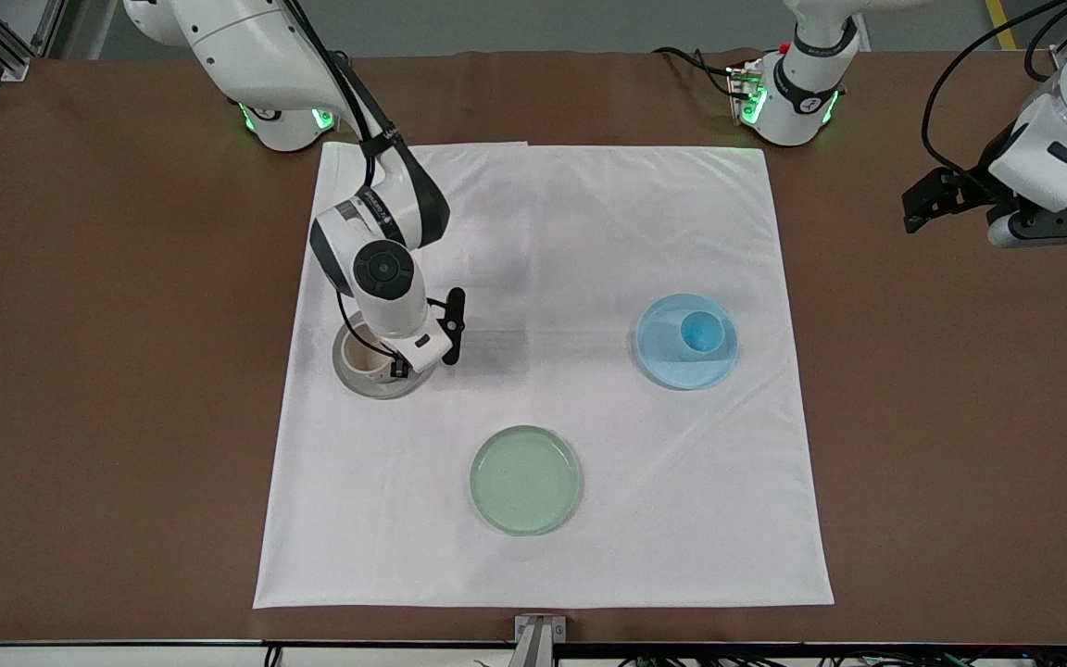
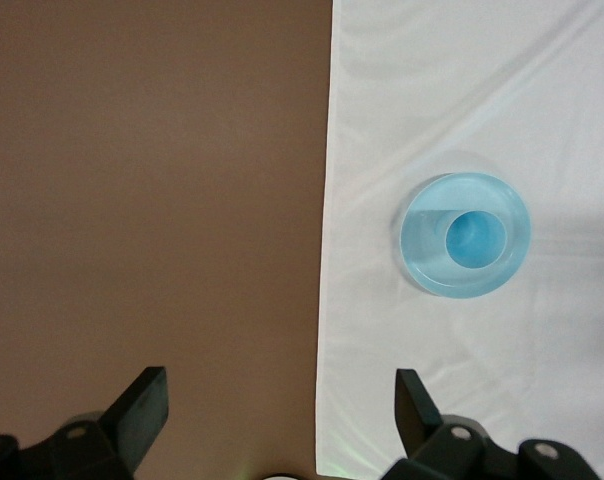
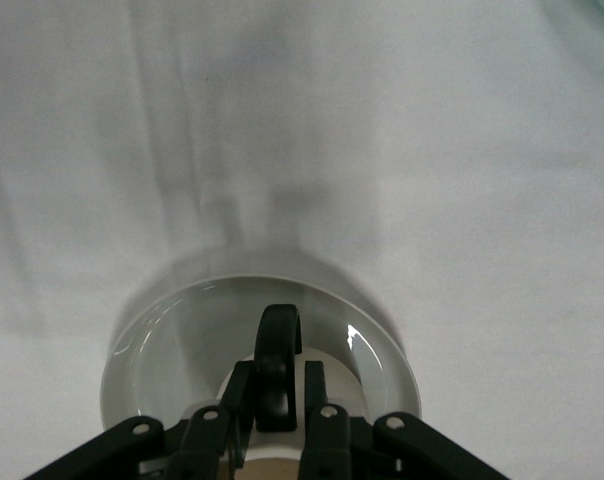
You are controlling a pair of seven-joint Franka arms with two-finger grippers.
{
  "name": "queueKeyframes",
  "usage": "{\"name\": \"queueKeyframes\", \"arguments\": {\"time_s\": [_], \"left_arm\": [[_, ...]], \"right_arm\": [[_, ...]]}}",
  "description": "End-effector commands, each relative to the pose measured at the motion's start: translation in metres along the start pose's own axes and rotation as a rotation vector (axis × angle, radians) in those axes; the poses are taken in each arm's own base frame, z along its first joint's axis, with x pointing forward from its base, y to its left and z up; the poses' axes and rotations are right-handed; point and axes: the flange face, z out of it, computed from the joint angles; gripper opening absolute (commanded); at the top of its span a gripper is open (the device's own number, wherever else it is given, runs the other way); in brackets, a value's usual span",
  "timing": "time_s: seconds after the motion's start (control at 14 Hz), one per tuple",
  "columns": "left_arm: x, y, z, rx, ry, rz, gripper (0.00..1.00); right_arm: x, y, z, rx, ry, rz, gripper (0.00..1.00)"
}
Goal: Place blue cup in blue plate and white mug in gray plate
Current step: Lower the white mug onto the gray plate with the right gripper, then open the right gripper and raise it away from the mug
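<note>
The white mug (image 1: 362, 357) stands in the gray plate (image 1: 353, 382) toward the right arm's end of the cloth. My right gripper (image 1: 400, 368) is low over it, fingers opening on either side of the mug's dark handle (image 3: 278, 350). The right wrist view shows the gripper (image 3: 279, 388), the mug's cream body (image 3: 344, 380) and the plate's rim (image 3: 162, 340). The blue cup (image 1: 700, 332) stands in the blue plate (image 1: 672, 369); the left wrist view shows both, cup (image 2: 477, 240) and plate (image 2: 472, 288). My left gripper (image 1: 924, 209) waits open and empty over bare brown table (image 2: 282, 410).
A pale green plate (image 1: 526, 480) lies empty on the white cloth (image 1: 543, 232), nearer to the front camera than the other plates. Brown table (image 1: 126, 371) surrounds the cloth on all sides.
</note>
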Motion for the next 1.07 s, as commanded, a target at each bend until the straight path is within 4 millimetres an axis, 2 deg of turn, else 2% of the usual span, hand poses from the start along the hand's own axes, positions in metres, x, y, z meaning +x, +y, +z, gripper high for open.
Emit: {"name": "queueKeyframes", "arguments": {"time_s": [0.0,0.29,0.5,0.57,0.64,0.79,0.93,1.0], "left_arm": [[0.002,0.0,-0.002,-0.01,0.007,0.014,1.0],[0.001,-0.001,-0.005,-0.01,0.01,0.011,1.0],[-0.002,-0.002,-0.003,-0.008,-0.001,0.011,1.0],[-0.002,-0.002,-0.004,-0.008,0.002,0.011,1.0],[-0.003,-0.002,-0.007,-0.008,0.008,0.012,1.0],[-0.004,0.001,-0.006,-0.006,0.007,0.017,1.0],[0.0,0.001,-0.003,-0.008,0.007,0.015,1.0],[0.002,0.002,-0.003,-0.007,0.01,0.017,1.0]], "right_arm": [[-0.009,-0.002,-0.015,0.004,-0.008,0.0,1.0],[-0.017,-0.01,-0.08,-0.009,0.007,-0.001,1.0],[-0.031,-0.022,-0.129,0.011,0.012,0.005,1.0],[-0.044,-0.026,-0.15,0.02,0.012,0.018,1.0],[-0.057,-0.033,-0.171,0.031,0.007,0.024,1.0],[-0.096,-0.044,-0.218,0.05,0.007,0.061,1.0],[-0.156,-0.05,-0.257,0.077,0.009,0.142,1.0],[-0.189,-0.046,-0.27,0.082,0.017,0.197,1.0]]}}
